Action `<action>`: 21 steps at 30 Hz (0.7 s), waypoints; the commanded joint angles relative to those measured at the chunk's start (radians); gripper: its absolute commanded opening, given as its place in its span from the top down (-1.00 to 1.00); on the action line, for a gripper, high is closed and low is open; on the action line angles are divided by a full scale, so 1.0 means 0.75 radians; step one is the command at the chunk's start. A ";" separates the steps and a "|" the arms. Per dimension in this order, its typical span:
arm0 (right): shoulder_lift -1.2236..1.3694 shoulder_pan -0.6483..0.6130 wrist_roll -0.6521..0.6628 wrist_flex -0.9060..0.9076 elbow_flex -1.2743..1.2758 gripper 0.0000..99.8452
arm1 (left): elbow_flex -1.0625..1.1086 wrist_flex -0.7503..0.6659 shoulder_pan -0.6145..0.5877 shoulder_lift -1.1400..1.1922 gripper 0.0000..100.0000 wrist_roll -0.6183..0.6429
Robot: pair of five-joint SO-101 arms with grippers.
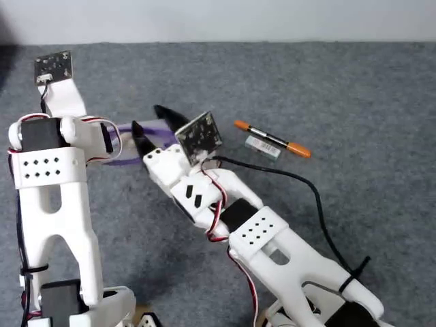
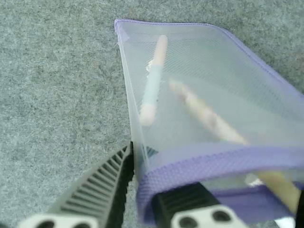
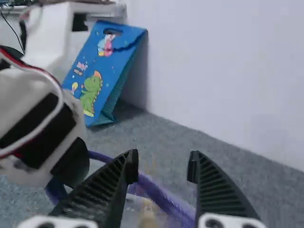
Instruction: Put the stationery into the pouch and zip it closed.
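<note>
Left gripper (image 2: pixel 153 183): you are pinching the purple-edged rim of the pouch (image 2: pixel 213 71) between its two fingers, jaws closed on the fabric at one end of the opening. The mesh body is hanging down and stretching away from that gripper.

Inside the pouch: a pen (image 2: pixel 153 80) is lying near the closed far end, and a pencil (image 2: pixel 209 118) is running on a diagonal from the middle toward the rim. Both are showing through the mesh. I cannot tell whether the pencil's end is poking past the rim.

Right gripper (image 3: pixel 163 161): you are holding it open, fingers apart, with nothing between them. It is hanging over the pouch's purple rim, just beside the left gripper. In the high view it is sitting left of centre, with the pouch showing only as a purple strip under both grippers.

Outside the pouch: a marker (image 1: pixel 272 138) with orange ends is lying on the carpet, well to the right of both grippers. A small white piece (image 1: pixel 263 146) is lying against its near side.

Background: a blue bag (image 3: pixel 102 66) is standing against the wall (image 3: pixel 228 61).
</note>
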 commanded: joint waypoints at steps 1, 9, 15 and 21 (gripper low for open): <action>-0.099 0.026 -0.072 0.193 -0.119 0.65 | -0.058 0.004 0.000 0.004 0.98 0.016; -0.189 0.259 -0.180 0.897 -0.493 0.80 | -0.058 0.006 -0.004 -0.008 0.98 0.016; 0.030 0.517 -0.033 1.251 -0.696 0.80 | -0.058 0.012 -0.004 -0.008 0.98 0.016; 0.416 0.658 0.149 1.537 -0.984 0.80 | -0.056 0.012 -0.004 -0.006 0.98 0.016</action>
